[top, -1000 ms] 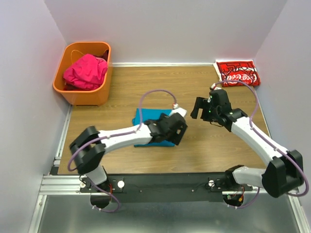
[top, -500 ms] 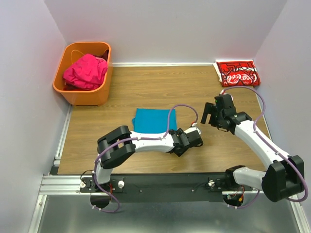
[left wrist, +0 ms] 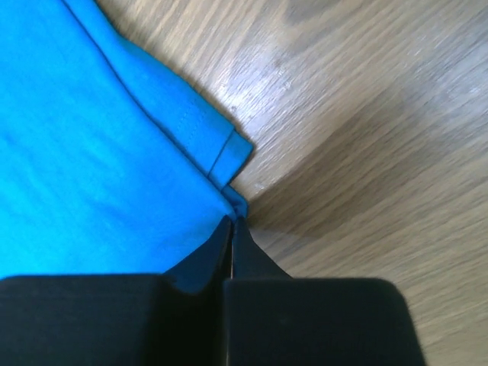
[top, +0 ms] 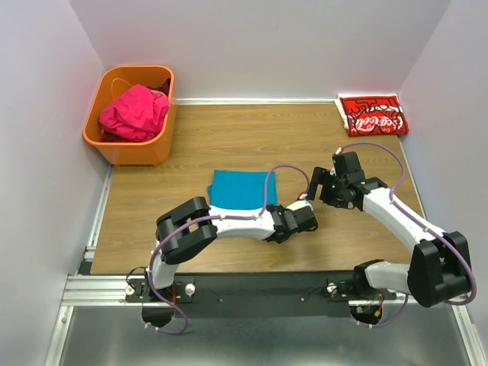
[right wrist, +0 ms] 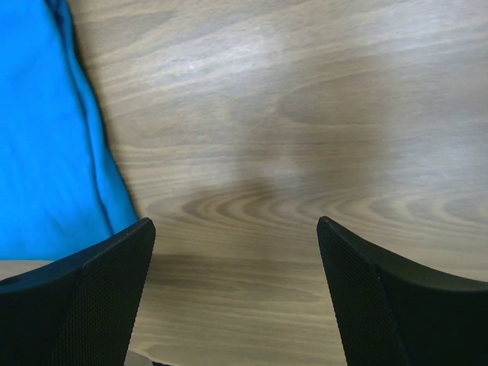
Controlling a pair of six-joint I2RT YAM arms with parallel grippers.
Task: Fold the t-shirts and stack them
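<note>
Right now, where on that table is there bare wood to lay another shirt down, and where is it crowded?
Bare wood: the wide back stretch between the orange basket and the red t-shirt, and the near-left patch in front of the basket. Crowded: the middle, where the left gripper and right gripper meet beside the teal t-shirt.

One t-shirt (top: 238, 189) lying mid surface (top: 229, 130); basket (top: 133, 151) sitting far left, second t-shirt (top: 136, 113) lying in it; third t-shirt (top: 374, 114) lying in far right corner

Orange basket (top: 137, 152) sits at table's (top: 244, 137) far-left corner.
</note>
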